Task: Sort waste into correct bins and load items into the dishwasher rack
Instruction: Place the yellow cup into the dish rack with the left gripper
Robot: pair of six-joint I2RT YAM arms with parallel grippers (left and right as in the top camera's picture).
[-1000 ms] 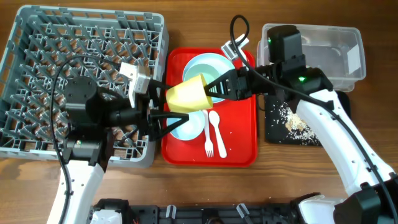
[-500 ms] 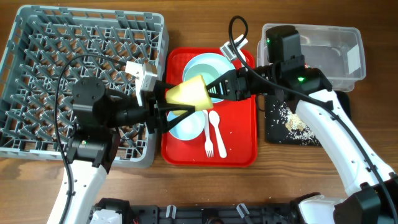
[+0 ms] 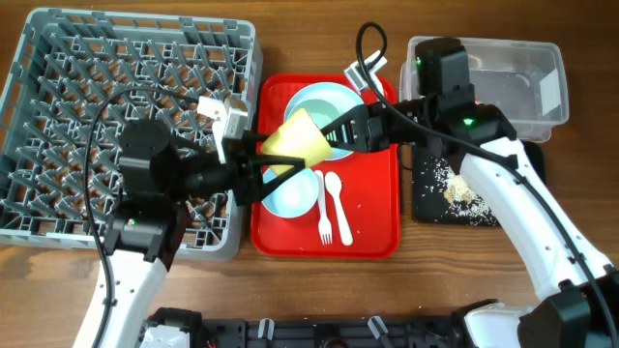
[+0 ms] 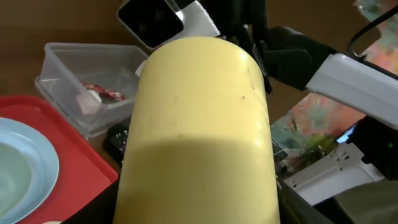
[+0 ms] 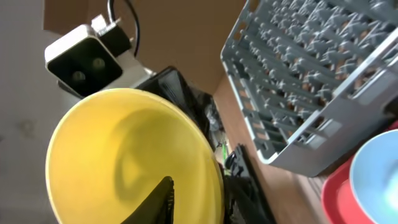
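The small yellow cup (image 3: 300, 142) hangs tilted over the red tray (image 3: 372, 213), between both arms. My right gripper (image 3: 334, 136) is opening at its rim, with one finger inside the cup (image 5: 124, 155). My left gripper (image 3: 274, 159) is closed on the cup's body (image 4: 199, 137). The pale green bowl (image 3: 329, 104) sits on the pale blue plate (image 3: 290, 97). The pale blue bowl (image 3: 295, 200), white fork (image 3: 326, 227) and spoon (image 3: 338, 193) lie on the tray. The grey dishwasher rack (image 3: 116, 77) stands at the left.
The clear tub (image 3: 527, 72) at the back right holds the red wrapper (image 4: 102, 93) and white napkin (image 4: 87, 103). The black tray (image 3: 426, 198) in front of it holds rice-like scraps (image 3: 456, 188). The rack's corner shows in the right wrist view (image 5: 311, 81).
My left gripper has moved right, closing in until its fingers grip the cup. The cup has tilted a little between the grippers.
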